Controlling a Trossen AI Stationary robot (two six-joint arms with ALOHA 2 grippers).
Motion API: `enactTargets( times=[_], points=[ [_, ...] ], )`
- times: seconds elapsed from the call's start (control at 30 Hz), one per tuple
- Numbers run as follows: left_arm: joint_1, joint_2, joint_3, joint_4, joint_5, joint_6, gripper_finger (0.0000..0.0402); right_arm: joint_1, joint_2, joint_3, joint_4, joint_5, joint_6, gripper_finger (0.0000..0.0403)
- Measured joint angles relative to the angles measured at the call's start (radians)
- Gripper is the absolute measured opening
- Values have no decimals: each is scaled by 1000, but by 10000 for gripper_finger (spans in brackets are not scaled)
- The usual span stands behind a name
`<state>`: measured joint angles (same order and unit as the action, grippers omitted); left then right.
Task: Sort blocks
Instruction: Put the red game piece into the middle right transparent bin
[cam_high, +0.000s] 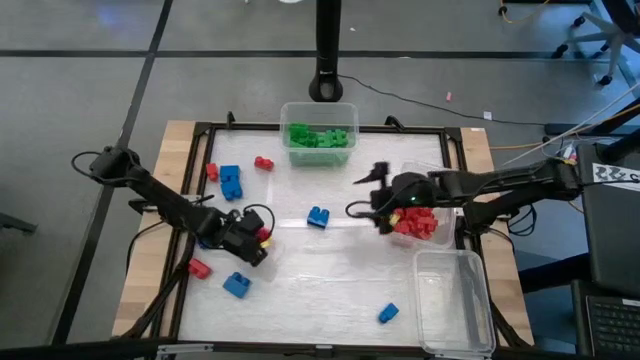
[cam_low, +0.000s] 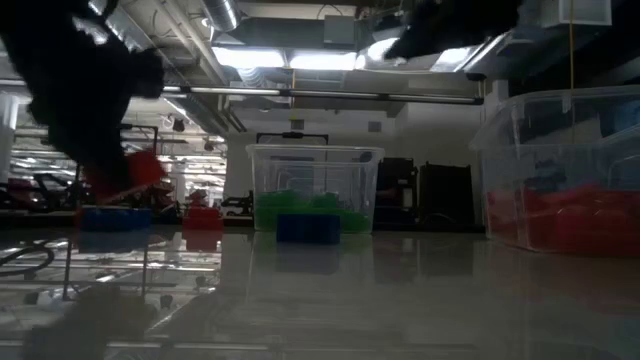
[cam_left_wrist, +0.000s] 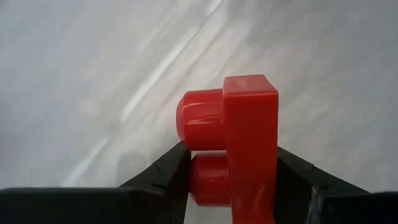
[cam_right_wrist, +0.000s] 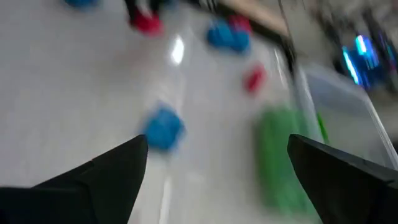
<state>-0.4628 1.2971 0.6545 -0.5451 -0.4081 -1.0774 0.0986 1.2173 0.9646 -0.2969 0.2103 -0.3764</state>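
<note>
Left wrist view, red block (cam_left_wrist: 249, 149) lower end cut off, hand (cam_left_wrist: 233, 180) clamping it

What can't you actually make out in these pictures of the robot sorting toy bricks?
- Red brick in the left claw: its lower part is cut off by the picture's edge in the left wrist view.
- Empty-looking tub: in the high view its clear walls hide little, but any small contents cannot be told.
- Right wrist view: bricks such as the blue one are smeared, studs unreadable.
- Low view: the left arm is only a dark shape.
</note>
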Motion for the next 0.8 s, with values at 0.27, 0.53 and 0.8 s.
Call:
enactTargets(
  times=[0.27, 0.53, 0.8],
  points=[
    [28, -13, 14, 317, -77, 386, 155, 0, 283, -19, 446, -171, -183, 383],
    [31, -14, 14, 482, 16, 599, 157, 8, 545, -12, 910, -364, -391, 383],
    [35, -14, 15, 480, 20, 614, 156, 57, 690, 97, 934, -388, -545, 383]
  ],
)
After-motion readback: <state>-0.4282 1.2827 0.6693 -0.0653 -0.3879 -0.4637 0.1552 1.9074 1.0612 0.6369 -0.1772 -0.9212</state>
